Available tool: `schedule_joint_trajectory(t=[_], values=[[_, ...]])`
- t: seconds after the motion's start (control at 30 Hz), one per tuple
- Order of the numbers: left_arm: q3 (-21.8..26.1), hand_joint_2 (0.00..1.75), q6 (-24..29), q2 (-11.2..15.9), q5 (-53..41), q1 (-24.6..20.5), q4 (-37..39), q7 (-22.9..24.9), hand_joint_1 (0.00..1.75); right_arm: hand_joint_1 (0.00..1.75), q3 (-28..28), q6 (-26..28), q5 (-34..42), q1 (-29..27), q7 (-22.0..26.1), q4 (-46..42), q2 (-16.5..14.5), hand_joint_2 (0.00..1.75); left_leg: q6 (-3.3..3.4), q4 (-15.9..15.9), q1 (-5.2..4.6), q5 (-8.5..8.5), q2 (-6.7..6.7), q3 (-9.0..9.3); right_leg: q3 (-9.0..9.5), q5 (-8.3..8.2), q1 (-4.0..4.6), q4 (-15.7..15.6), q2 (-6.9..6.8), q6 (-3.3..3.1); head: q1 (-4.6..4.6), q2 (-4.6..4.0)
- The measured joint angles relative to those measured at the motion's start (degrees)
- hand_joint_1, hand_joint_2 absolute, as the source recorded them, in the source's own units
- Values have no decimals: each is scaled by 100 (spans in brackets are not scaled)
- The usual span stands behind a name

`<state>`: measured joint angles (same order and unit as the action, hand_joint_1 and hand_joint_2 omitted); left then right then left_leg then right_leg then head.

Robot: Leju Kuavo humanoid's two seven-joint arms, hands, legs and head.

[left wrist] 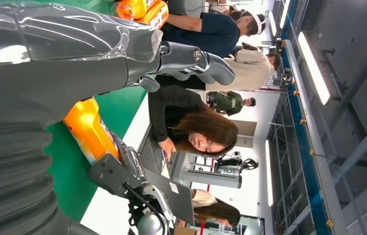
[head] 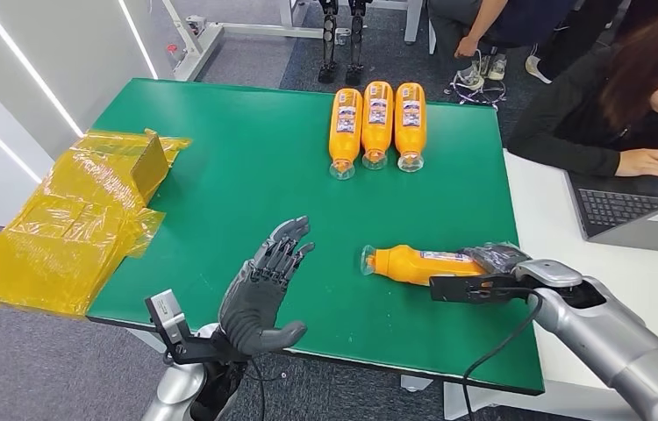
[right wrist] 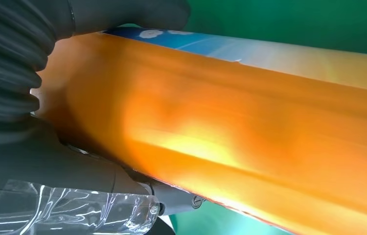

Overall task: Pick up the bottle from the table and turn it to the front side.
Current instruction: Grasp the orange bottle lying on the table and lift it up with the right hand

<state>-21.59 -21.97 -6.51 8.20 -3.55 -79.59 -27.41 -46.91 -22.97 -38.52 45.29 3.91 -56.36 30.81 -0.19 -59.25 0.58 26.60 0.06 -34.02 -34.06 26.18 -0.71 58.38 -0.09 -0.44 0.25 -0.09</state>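
While the right robot hand grips the lying orange plastic bottle (base end) on the green worktop, the left robot hand hovers nearby, fingers spread, holding nothing.

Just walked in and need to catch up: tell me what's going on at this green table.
The robot's right hand grips an orange bottle lying on its side on the green table, cap end pointing toward the left hand, which hovers open above the table, holding nothing. Three more orange bottles lie side by side at the far edge. Yellow plastic wrap hangs off one side. A person sits at a laptop nearby.
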Motion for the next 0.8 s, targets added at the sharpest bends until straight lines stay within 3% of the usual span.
schedule_joint_trajectory(t=[0.47,0.63,0.8], values=[[0,175,0,0,-3,2,0,0,0,175,-205,186,46,54,-89,-78,118,175,0,0,0,0,0,-4,-3,0,0,0,0,0,-1,0],[2,175,22,6,-19,35,-2,-1,0,175,-176,1314,-217,-160,-356,-262,117,175,0,1,1,0,-2,-7,-5,1,1,1,-3,0,0,0],[3,175,123,34,-57,130,-7,-20,0,175,254,2373,-844,-802,-618,-1020,111,175,0,2,2,1,-6,-14,-13,3,2,1,-7,-1,-2,0]])
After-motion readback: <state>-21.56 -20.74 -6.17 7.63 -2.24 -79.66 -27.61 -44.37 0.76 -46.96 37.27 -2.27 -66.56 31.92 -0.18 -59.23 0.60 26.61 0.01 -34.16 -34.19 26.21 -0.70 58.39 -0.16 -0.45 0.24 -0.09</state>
